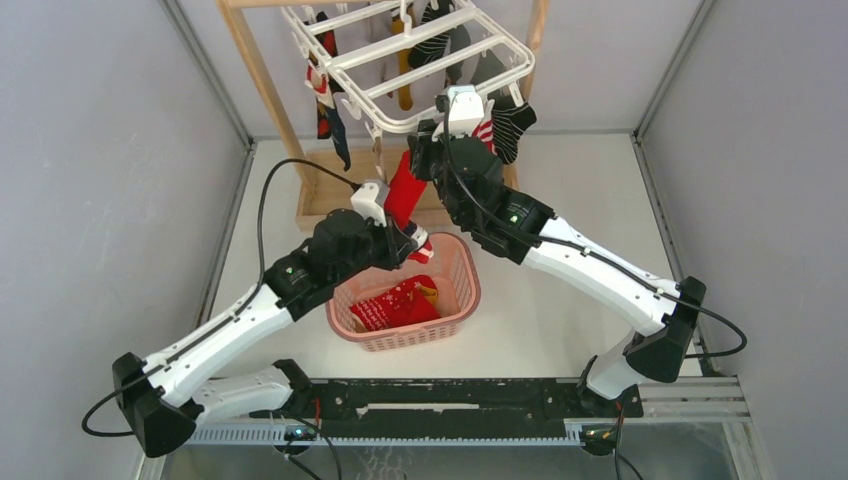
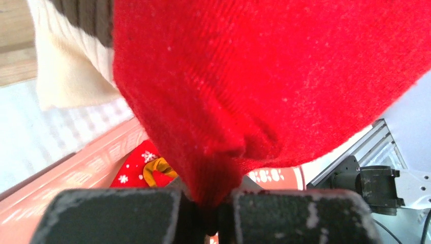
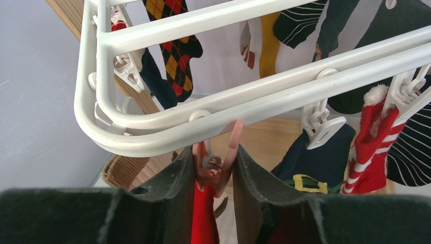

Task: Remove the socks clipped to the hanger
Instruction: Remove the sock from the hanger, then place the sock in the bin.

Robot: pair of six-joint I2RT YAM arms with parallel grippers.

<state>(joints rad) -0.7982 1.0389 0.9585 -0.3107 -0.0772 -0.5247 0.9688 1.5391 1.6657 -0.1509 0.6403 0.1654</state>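
The white hanger (image 1: 420, 60) hangs from the wooden stand with several socks clipped under it. A red sock (image 1: 403, 190) with a patterned foot dangles from a pink clip (image 3: 217, 168) at the frame's near rail (image 3: 167, 134). My right gripper (image 3: 214, 152) is shut on that clip, one finger on each lever, with the red sock (image 3: 203, 213) below. My left gripper (image 2: 211, 203) is shut on the red sock's (image 2: 254, 76) lower end, just above the basket. In the top view the right gripper (image 1: 420, 145) is at the sock's top and the left gripper (image 1: 408, 235) at its bottom.
A pink basket (image 1: 462, 290) holding red socks (image 1: 395, 305) stands below. The wooden stand's post (image 1: 265, 100) rises at the left. Argyle (image 3: 175, 51), mustard (image 3: 269, 46), navy buckle-print (image 3: 315, 168) and red-white striped (image 3: 373, 147) socks hang nearby. A cream brown-banded sock (image 2: 66, 66) hangs beside the red one.
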